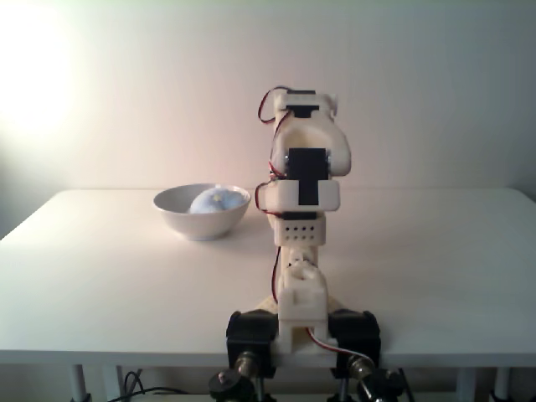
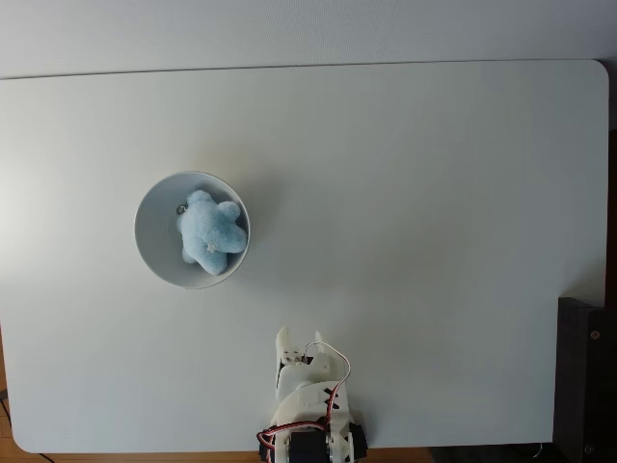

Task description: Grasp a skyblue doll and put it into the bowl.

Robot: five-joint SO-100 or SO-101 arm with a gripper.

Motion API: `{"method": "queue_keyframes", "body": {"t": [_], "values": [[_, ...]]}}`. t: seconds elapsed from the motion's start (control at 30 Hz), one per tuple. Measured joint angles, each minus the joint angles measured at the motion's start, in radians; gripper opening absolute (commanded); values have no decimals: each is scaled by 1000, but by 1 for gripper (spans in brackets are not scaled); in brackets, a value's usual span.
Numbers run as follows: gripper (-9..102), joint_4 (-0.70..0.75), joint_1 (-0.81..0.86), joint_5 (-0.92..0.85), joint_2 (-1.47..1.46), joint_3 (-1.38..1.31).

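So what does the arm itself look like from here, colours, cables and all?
The arm is built of white plastic shells with black servo blocks set into them. Thin red wires loop along its side and near the top. Its base is held to the table edge by black clamps. In the fixed view from above, the white fingers look tapered.

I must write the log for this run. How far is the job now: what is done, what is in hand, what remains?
Done: the skyblue doll lies inside the bowl, its top showing above the rim in a fixed view. In hand: nothing; the gripper is folded back near the arm's base, apart from the bowl, and it is partly open. Left: nothing visible, so the job looks finished.
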Motion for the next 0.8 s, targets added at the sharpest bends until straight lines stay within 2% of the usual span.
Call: {"method": "queue_keyframes", "body": {"t": [0.37, 0.8], "values": [[21, -98, 0, 0, 48, 201], [21, -120, 0, 0, 48, 212]]}}
